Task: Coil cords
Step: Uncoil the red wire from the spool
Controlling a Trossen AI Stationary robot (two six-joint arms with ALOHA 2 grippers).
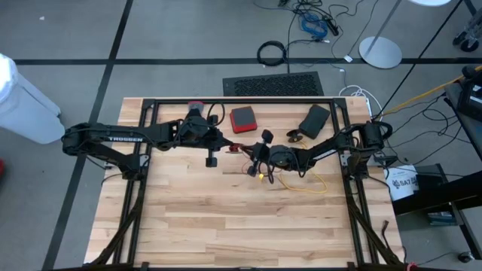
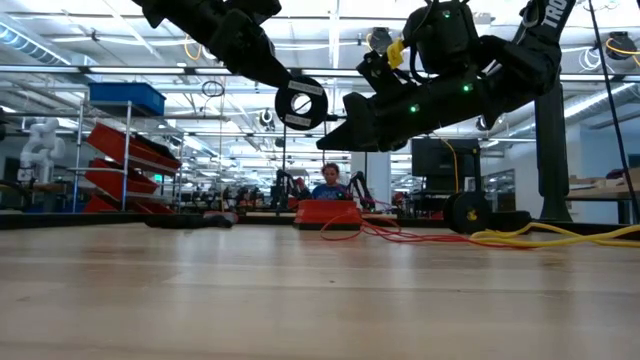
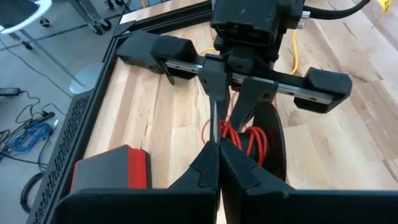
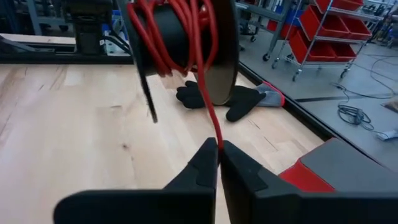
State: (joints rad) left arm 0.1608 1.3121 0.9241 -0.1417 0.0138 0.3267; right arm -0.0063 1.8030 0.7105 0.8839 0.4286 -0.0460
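A black spool, wound with red cord, hangs above the table's middle between my two grippers. My left gripper comes from the table's left and is shut at the spool's thin flange. My right gripper comes from the right and is shut on a strand of the red cord that runs down from the spool. More red cord trails on the table. The yellow cord lies loose on the wood below the right gripper. My left gripper pinches the thin black flange of the spool, seen edge-on, between its two fingers. The fingers slant down from the table's left. The spool hangs clear of the table. My right gripper pinches a single strand of the red cord between its two fingers, a short way below the spool. The fingers come nearly level from the table's right. The strand runs fairly straight from the winding to the fingers.
A red box and a dark box stand near the far edge. A black glove lies on the wood beyond the spool. A black frame rims the table. The near half is bare wood.
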